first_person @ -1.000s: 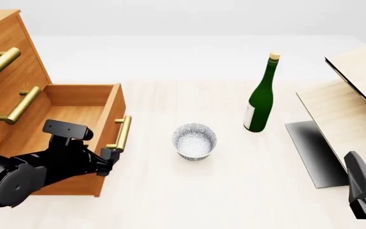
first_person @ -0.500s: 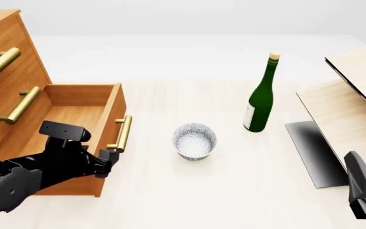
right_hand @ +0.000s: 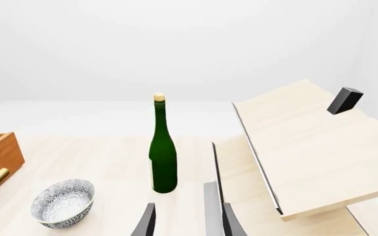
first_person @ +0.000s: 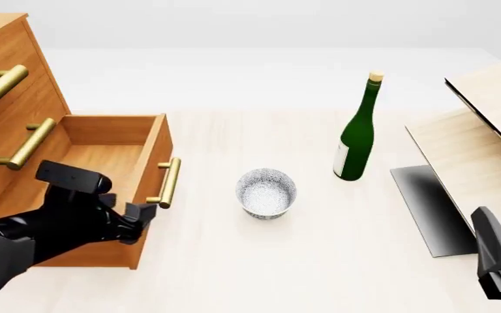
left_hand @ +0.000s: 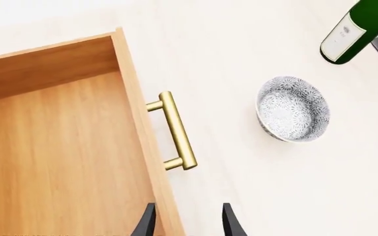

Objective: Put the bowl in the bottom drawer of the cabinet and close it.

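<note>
I'm looking at the bottom drawer (first_person: 102, 153) sitting pulled wide open out of the cabinet (first_person: 11, 78), nothing inside it. My left gripper (left_hand: 185, 223) is hanging just off the drawer's front edge, short of the brass handle (first_person: 169, 182). Its fingers are parted with nothing between them; one finger is lying over the drawer front and the other over the table (first_person: 259, 261). It's not touching the handle.

The bowl (first_person: 266, 192) is sitting upright on the table, right of the open drawer and a bit apart from it, nothing gripping it. Past it, further right and back, a green bottle (first_person: 357, 134) is standing upright. Pale wooden boards (first_person: 477, 143) are leaning at the far right.

My right gripper (right_hand: 182, 221) is parked low at the right near those boards, well away from the bowl, fingers apart and empty in the wrist cam.
</note>
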Controlling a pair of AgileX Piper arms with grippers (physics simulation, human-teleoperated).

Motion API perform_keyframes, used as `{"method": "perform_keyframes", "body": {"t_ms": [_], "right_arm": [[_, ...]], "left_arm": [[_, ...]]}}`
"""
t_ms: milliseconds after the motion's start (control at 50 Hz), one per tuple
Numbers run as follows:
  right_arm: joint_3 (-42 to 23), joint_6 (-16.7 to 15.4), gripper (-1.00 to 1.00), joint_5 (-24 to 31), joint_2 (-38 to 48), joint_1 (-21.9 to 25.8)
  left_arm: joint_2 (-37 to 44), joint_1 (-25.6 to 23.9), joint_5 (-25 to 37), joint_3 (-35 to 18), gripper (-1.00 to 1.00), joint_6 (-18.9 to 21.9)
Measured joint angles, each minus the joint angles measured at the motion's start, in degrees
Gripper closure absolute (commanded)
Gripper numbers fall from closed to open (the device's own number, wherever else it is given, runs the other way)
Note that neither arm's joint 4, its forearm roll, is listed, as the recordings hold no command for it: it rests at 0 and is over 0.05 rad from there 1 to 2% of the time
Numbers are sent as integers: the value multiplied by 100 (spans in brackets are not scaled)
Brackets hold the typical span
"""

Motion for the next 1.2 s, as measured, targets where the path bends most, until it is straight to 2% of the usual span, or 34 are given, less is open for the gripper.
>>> {"method": "perform_keyframes", "body": {"t_ms": [660, 1200], "right_arm": [[5, 1, -100, -9, 5, 10], [2, 2, -100, 5, -7, 19]], "left_arm": [[-1266, 12, 837, -7, -100, 60], [-2227, -157, 1541, -270, -100, 164]]}}
